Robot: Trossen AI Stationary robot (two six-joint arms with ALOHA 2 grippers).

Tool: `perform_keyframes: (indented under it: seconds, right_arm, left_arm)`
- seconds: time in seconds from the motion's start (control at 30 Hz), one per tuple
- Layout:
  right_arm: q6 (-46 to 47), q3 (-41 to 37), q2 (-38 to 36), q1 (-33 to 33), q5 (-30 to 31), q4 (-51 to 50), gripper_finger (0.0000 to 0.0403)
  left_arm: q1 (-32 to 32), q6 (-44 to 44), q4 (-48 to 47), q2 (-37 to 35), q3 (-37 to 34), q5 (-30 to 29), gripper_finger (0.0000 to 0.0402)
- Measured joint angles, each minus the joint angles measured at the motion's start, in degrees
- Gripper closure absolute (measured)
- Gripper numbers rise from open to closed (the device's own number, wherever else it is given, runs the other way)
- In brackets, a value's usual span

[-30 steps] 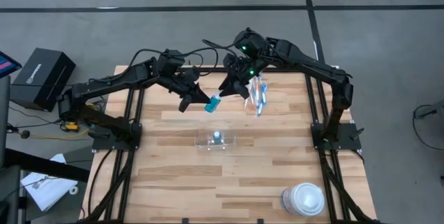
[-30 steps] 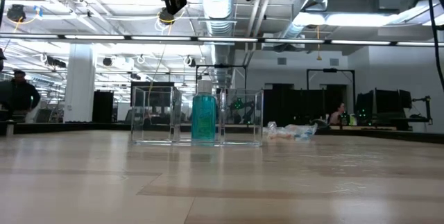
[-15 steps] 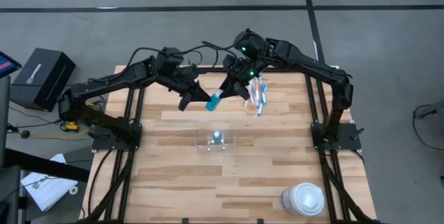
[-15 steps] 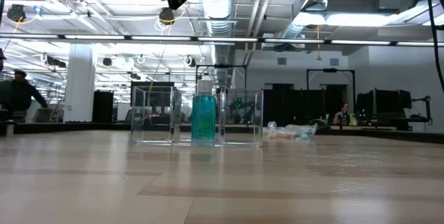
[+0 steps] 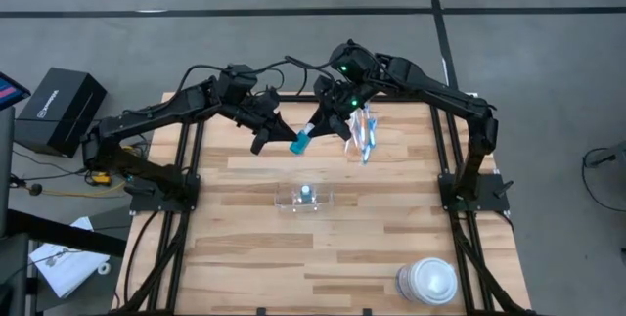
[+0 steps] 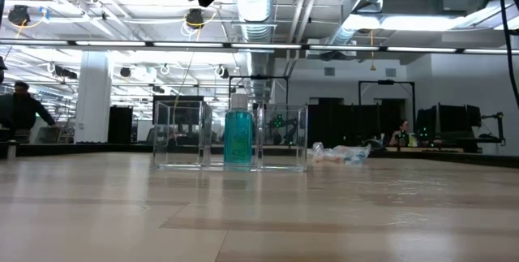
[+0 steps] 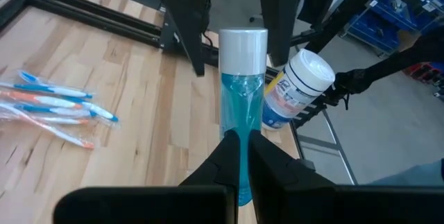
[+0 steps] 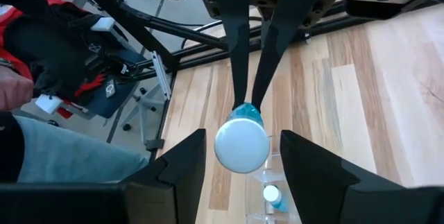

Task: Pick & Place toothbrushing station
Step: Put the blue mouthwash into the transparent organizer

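Blue-green tube (image 7: 241, 123), clenched aloft in my left gripper (image 5: 284, 140) for handover; right gripper (image 5: 331, 125) spread beside its cap.

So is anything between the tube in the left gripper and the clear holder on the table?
Nothing visible. The left gripper holds the blue-green tube in the air, with the open right gripper around its white cap. The clear holder stands below with bare tabletop around it, and the toothbrushes lie off to the side.

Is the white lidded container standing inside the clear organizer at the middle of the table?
No. In the high view the white lidded container stands by the table's near right corner, apart from the clear organizer.
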Motion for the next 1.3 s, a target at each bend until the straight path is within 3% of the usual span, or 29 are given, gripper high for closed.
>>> perform_keyframes:
  seconds: [1.3]
  right_arm:
    - [0.4,0.0,0.0,-1.1,-0.7,-1.0,0.0236]
  left_arm:
    - [0.3,0.2,1.5,1.7,-0.1,0.2,0.0396]
